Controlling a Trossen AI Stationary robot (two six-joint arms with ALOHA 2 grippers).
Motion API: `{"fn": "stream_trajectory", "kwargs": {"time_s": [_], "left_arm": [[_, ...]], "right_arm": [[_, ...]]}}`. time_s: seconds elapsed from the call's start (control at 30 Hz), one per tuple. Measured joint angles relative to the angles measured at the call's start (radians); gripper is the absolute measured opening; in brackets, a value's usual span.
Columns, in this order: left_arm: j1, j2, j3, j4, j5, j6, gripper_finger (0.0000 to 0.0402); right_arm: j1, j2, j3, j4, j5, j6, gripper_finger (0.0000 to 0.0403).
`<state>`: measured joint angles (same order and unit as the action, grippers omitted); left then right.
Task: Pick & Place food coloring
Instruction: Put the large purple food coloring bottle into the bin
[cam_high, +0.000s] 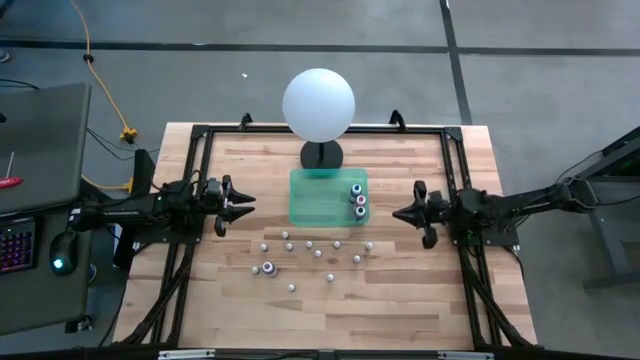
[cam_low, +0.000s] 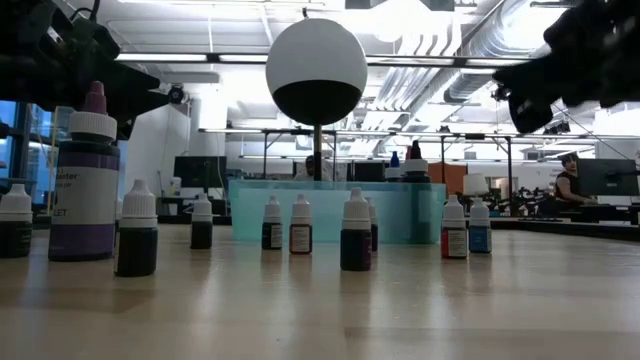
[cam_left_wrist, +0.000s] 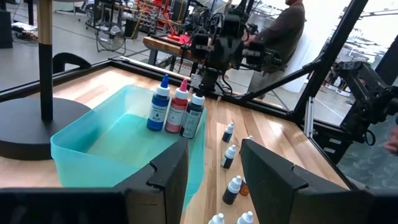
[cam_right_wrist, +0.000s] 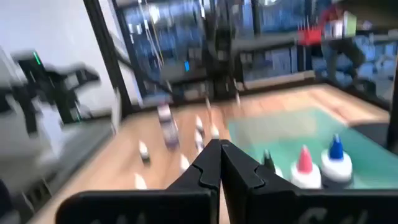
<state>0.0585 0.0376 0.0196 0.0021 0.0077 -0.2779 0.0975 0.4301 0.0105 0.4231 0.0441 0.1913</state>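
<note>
1. Across the wooden bench (cam_high: 400, 300), small whitish food coloring bottles (cam_high: 310, 245) stand scattered; three bottles (cam_high: 358, 198) already stand in the translucent green tray (cam_high: 315, 200).
2. Left gripper (cam_high: 245, 198) hovers beside the tray, fingers (cam_left_wrist: 168, 177) parted and empty.
3. Right gripper (cam_high: 398, 213) moves opposite, fingers (cam_right_wrist: 205, 171) closed on nothing.
4. Risk: bottles stand close together, so a descending finger could topple neighbours, or brush the white sphere on its black stand (cam_high: 318, 105).

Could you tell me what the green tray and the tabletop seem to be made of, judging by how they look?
The green tray looks like translucent plastic: its teal walls let light through, and the edges are smooth and rounded. The tabletop looks like wood, probably butcher-block: pale strips with visible grain run side by side, with a satin rather than glossy surface.
</note>
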Motion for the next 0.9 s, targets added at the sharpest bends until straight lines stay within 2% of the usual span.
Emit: {"fn": "stream_trajectory", "kwargs": {"time_s": [0.13, 0.37, 0.9], "left_arm": [[0.000, 0.000, 0.000, 0.000, 0.000, 0.000, 0.0147], [0.000, 0.000, 0.000, 0.000, 0.000, 0.000, 0.0147], [0.000, 0.000, 0.000, 0.000, 0.000, 0.000, 0.0147]], "right_arm": [[0.000, 0.000, 0.000, -0.122, 0.000, -0.058, 0.0000], [0.000, 0.000, 0.000, -0.248, 0.000, -0.061, 0.0000], [0.000, 0.000, 0.000, -0.277, 0.013, -0.043, 0.0000]]}}
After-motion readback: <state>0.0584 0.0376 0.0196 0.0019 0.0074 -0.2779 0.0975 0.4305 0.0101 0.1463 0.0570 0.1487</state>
